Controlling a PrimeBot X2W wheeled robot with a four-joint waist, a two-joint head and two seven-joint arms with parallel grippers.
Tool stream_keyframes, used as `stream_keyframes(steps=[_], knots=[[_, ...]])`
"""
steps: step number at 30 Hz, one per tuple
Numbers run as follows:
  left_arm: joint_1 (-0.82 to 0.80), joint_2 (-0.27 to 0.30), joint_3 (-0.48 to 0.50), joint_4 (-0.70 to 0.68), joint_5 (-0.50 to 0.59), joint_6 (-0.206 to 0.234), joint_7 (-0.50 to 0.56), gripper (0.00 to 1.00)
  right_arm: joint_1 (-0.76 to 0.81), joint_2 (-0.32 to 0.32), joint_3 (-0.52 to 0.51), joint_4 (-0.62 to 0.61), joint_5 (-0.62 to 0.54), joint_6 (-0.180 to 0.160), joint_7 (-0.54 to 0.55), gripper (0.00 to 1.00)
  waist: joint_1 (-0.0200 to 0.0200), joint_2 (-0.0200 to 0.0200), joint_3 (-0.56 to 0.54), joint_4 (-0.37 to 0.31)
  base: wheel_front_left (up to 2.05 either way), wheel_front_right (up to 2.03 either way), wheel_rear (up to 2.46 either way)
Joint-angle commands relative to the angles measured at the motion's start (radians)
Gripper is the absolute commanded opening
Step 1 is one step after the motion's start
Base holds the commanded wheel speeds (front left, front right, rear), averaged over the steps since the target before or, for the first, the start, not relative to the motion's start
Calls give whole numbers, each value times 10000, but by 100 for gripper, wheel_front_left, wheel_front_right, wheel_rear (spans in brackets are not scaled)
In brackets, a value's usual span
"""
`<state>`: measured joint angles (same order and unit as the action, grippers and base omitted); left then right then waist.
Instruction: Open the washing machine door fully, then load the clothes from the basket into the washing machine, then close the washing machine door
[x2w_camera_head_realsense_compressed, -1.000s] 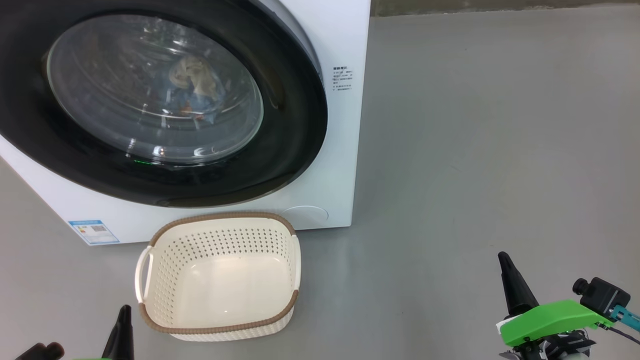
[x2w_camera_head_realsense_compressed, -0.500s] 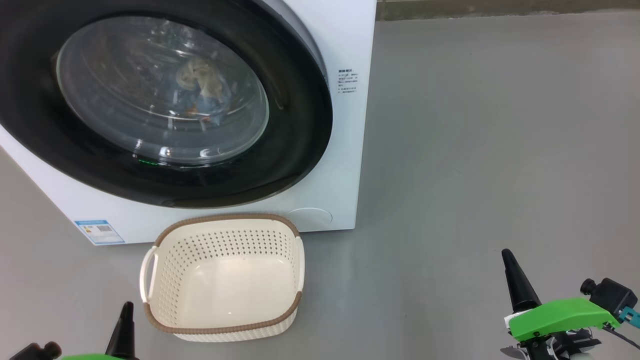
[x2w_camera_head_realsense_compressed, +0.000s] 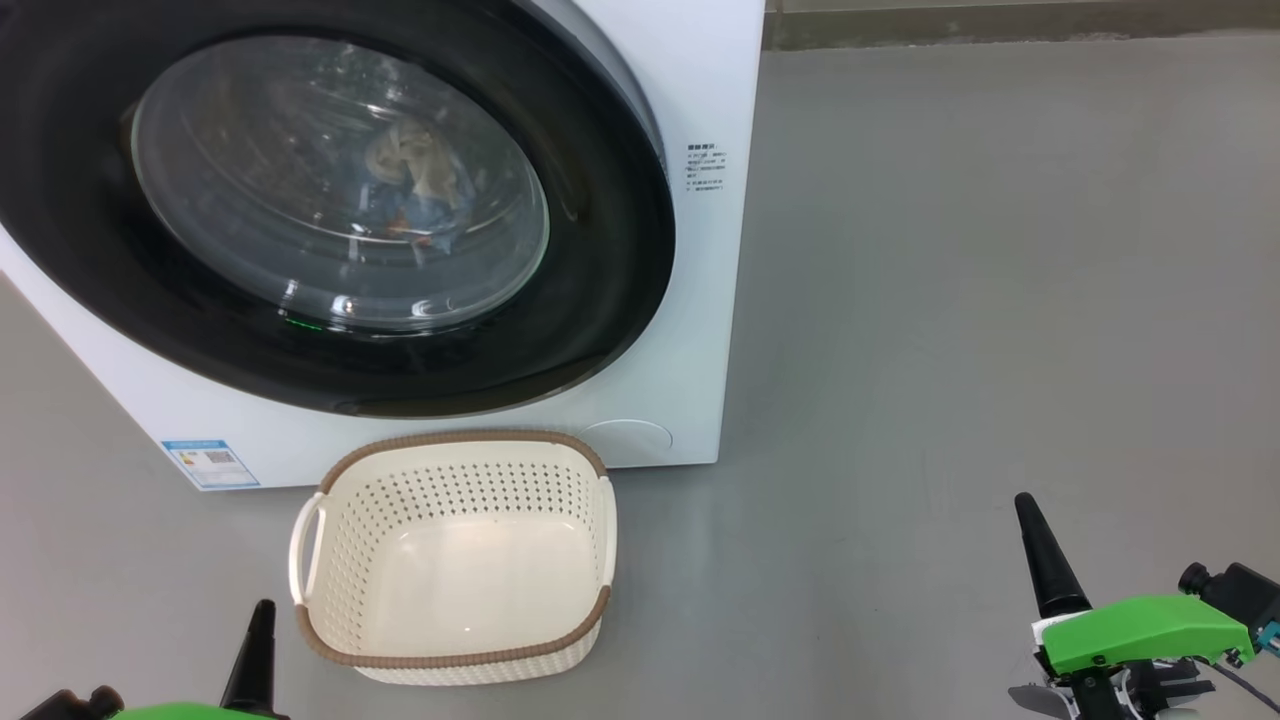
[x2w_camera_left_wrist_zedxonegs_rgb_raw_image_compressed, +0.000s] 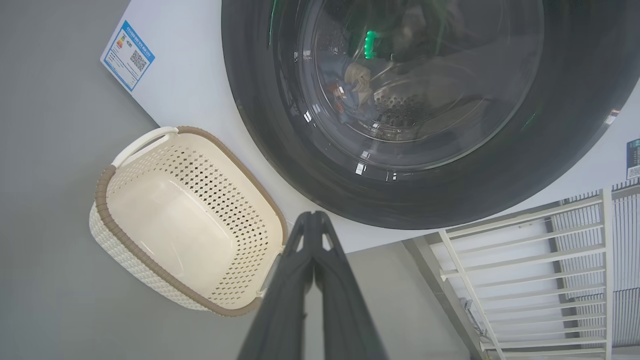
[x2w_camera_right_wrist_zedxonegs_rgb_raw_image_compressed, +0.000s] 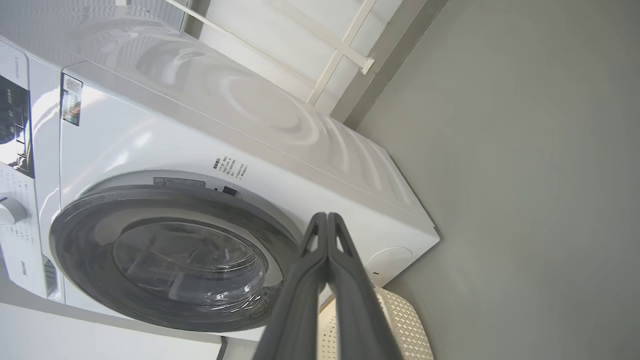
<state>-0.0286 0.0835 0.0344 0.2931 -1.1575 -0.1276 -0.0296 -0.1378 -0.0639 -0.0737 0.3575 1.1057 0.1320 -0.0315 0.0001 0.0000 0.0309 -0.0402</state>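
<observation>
Looking done: washing machine door (x2w_camera_head_realsense_compressed: 330, 260) sits shut at far left, clothes (x2w_camera_head_realsense_compressed: 415, 175) behind its glass, basket (x2w_camera_head_realsense_compressed: 455, 485) empty. Left claw (x2w_camera_head_realsense_compressed: 262, 612) nearer the door (just left of basket), right claw (x2w_camera_head_realsense_compressed: 1026, 508) well apart; both pressed together.

The washing machine door (x2w_camera_head_realsense_compressed: 600, 260), glossy black rim around a bulging glass bowl, sits shut on the white washing machine (x2w_camera_head_realsense_compressed: 715, 330). Behind the glass the clothes (x2w_camera_head_realsense_compressed: 415, 170) lie bunched, beige and light blue. The cream perforated basket (x2w_camera_head_realsense_compressed: 450, 490), brown-rimmed, stands upright on the floor (x2w_camera_head_realsense_compressed: 950, 300) just before the machine, bottom bare.
</observation>
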Motion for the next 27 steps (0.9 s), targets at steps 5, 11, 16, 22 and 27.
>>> stream_keyframes(steps=[5, 11, 16, 22, 27], knots=[[-517, 91, 328, -296, -580, 0, 178, 0, 34, -5, 53, -393, 701, -8, 193, 0, 0, 0, -35, 45, 0, 0, 0], [-566, 32, 396, -315, -1130, -2, 355, 0, 59, 15, -13, -486, 1306, -9, 371, 0, 0, 0, -73, 95, 0, 0, 0], [-608, -17, 452, -330, -1588, -4, 503, 0, 81, 31, -69, -564, 1811, -9, 519, 0, 0, 0, -105, 137, 0, 0, 0], [-657, -76, 520, -349, -2135, -5, 679, 0, 106, 51, -135, -658, 2413, -10, 696, 0, 0, 0, -143, 187, 0, 0, 0], [-699, -126, 576, -365, -2593, -7, 826, 0, 127, 68, -190, -736, 2917, -11, 844, 0, 0, 0, -175, 229, 0, 0, 0]])
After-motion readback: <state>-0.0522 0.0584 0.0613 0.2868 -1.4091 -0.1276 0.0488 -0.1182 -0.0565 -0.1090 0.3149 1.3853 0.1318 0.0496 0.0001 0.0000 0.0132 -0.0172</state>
